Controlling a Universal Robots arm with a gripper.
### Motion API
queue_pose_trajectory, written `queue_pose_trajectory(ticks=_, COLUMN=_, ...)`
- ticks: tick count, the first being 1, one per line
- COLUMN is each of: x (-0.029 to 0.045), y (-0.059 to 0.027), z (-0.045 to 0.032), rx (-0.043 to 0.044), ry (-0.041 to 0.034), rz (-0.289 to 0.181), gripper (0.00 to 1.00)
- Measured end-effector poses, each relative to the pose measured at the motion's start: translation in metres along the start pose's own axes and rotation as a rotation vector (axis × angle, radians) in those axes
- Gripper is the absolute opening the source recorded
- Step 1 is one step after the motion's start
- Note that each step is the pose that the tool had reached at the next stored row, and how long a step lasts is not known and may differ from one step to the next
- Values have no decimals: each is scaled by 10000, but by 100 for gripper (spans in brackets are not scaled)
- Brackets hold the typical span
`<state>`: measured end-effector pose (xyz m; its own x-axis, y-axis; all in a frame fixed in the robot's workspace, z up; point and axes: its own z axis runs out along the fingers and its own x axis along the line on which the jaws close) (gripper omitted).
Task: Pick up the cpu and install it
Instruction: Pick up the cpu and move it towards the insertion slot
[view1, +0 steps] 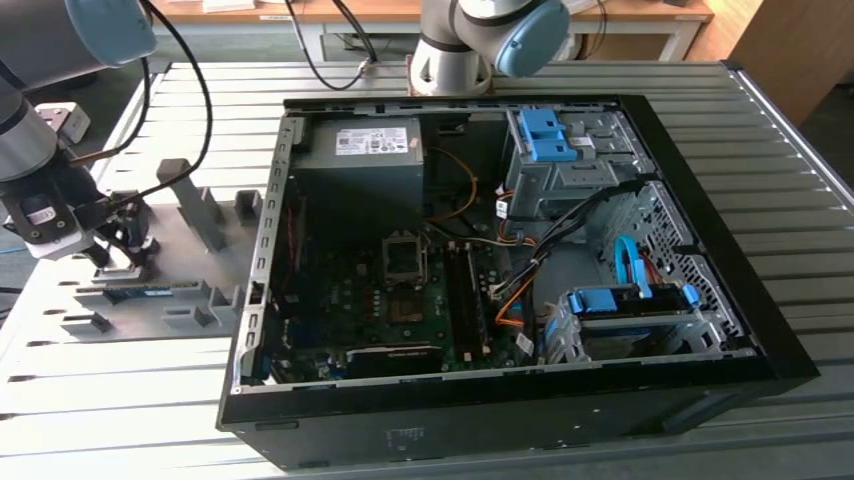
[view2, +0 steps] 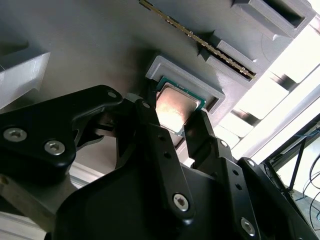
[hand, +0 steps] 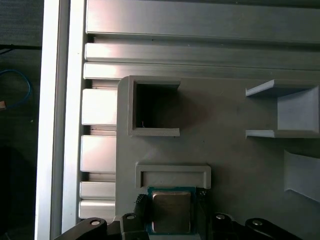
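Pincer (view2: 174, 114) is straddling your one square cpu (hand: 171, 212), lying flat, face up, at the exterior view's left; it is clamping.

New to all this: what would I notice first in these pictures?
A big open computer case lies on the ribbed metal table, its insides bared. At the exterior view's left, the robot's black tool sits low over a small silver chip resting in a grey holder.
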<state>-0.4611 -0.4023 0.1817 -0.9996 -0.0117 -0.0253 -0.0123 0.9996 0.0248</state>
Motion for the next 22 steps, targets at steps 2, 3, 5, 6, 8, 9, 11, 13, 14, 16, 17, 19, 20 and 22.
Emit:
queue_pose_trajectory(ticks=2, x=0, y=-1, z=0, rx=12, ry=0, rz=-1, gripper=47)
queue_pose_trajectory(ticks=3, x=-1, y=-1, z=-7, rx=13, ry=0, rz=-2, gripper=47)
queue_pose_trajectory(ticks=5, x=-3, y=1, z=-55, rx=11, ry=0, rz=-1, gripper=47)
queue_pose_trajectory(ticks=6, x=-4, y=2, z=-89, rx=10, ry=-1, rz=0, gripper=47)
queue_pose_trajectory(ticks=8, x=-6, y=4, z=-153, rx=8, ry=1, rz=0, gripper=47)
queue_pose_trajectory(ticks=9, x=-6, y=5, z=-178, rx=6, ry=-1, rz=0, gripper=47)
queue_pose_trajectory(ticks=11, x=-9, y=5, z=-223, rx=4, ry=-1, rz=0, gripper=47)
queue_pose_trajectory(ticks=13, x=-10, y=7, z=-267, rx=3, ry=0, rz=0, gripper=47)
queue_pose_trajectory(ticks=14, x=-10, y=7, z=-289, rx=4, ry=2, rz=0, gripper=47)
queue_pose_trajectory(ticks=16, x=-12, y=8, z=-329, rx=3, ry=1, rz=0, gripper=47)
queue_pose_trajectory(ticks=17, x=-12, y=9, z=-349, rx=3, ry=0, rz=0, gripper=47)
queue_pose_trajectory(ticks=19, x=-13, y=9, z=-381, rx=2, ry=0, rz=0, gripper=47)
queue_pose_trajectory(ticks=20, x=-13, y=10, z=-395, rx=1, ry=1, rz=0, gripper=47)
queue_pose_trajectory(ticks=22, x=-14, y=10, z=-419, rx=1, ry=1, rz=0, gripper=47)
